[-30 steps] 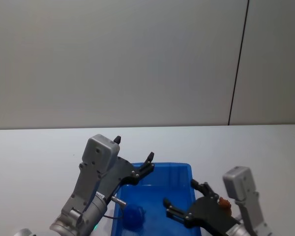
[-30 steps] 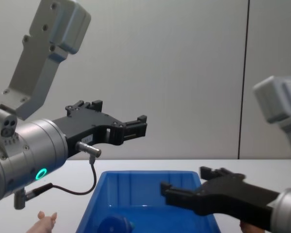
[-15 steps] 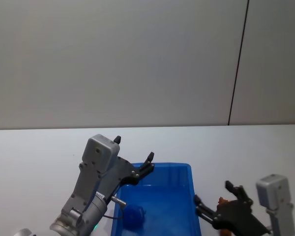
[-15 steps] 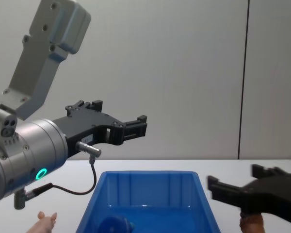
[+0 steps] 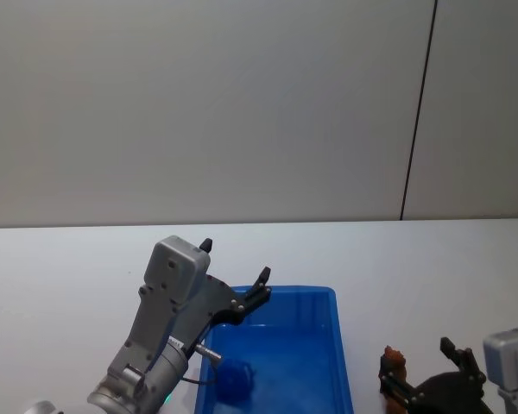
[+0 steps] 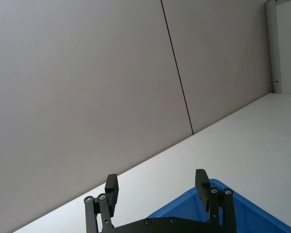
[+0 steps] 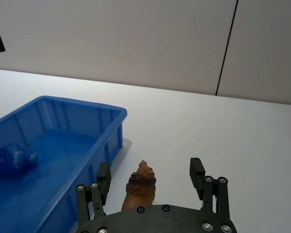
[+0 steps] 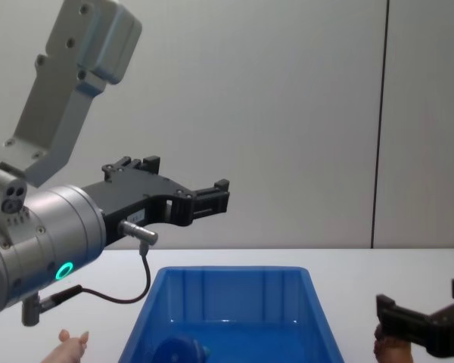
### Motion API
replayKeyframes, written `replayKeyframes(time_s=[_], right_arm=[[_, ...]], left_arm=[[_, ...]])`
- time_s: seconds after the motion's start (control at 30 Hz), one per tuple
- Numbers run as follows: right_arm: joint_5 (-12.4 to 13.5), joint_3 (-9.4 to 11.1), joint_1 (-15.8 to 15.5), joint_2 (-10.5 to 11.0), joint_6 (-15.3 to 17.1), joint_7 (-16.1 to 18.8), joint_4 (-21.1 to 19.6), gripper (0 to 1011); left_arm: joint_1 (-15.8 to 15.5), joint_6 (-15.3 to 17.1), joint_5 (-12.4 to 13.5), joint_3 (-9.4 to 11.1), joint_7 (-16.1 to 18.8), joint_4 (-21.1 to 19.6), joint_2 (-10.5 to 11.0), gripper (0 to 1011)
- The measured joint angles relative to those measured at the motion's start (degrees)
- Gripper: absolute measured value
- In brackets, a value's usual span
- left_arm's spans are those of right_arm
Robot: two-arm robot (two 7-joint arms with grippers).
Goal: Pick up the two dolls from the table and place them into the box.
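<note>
The blue box (image 5: 335, 338) (image 8: 234, 271) (image 7: 63, 102) sits on the white table (image 5: 432, 267). A rounded blue doll (image 5: 235, 379) (image 7: 12, 158) (image 8: 178, 350) lies inside it. A shaggy brown doll (image 7: 141, 183) (image 5: 392, 360) (image 8: 384, 350) stands on the table just right of the box. My right gripper (image 7: 150, 168) (image 5: 419, 366) (image 8: 424, 302) is open, its left finger close to the brown doll. My left gripper (image 5: 236, 260) (image 8: 178, 175) (image 6: 156, 178) hangs open and holding nothing above the box's left rear corner.
A pale pink doll (image 8: 69, 344) lies on the table left of the box, under my left arm. A plain grey wall with a dark vertical seam (image 5: 419, 112) stands behind the table. Bare tabletop stretches behind and to the right of the box.
My right gripper has swung right, from above the box's right side out to the brown doll on the table, and now has its left finger close to it. The left arm has not moved.
</note>
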Motion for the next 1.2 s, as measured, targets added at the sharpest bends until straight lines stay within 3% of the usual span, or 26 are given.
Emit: replayKeyframes(time_s=[0.3, 1.07, 1.2], right_arm=[[-0.09, -0.11, -1.13, -0.36, 0.33, -1.79, 0.24, 1001], [0.91, -1.13, -0.36, -3.41, 2.22, -1.46, 4.82, 1001], [0.95, -1.20, -0.11, -3.83, 2.80, -1.30, 5.45, 962]], left_arm=[[0.00, 0.00, 0.00, 0.00, 0.00, 0.00, 0.00, 1001], [0.00, 0.00, 0.00, 0.00, 0.00, 0.00, 0.00, 1001], [0.00, 0.00, 0.00, 0.00, 0.00, 0.00, 0.00, 1001]])
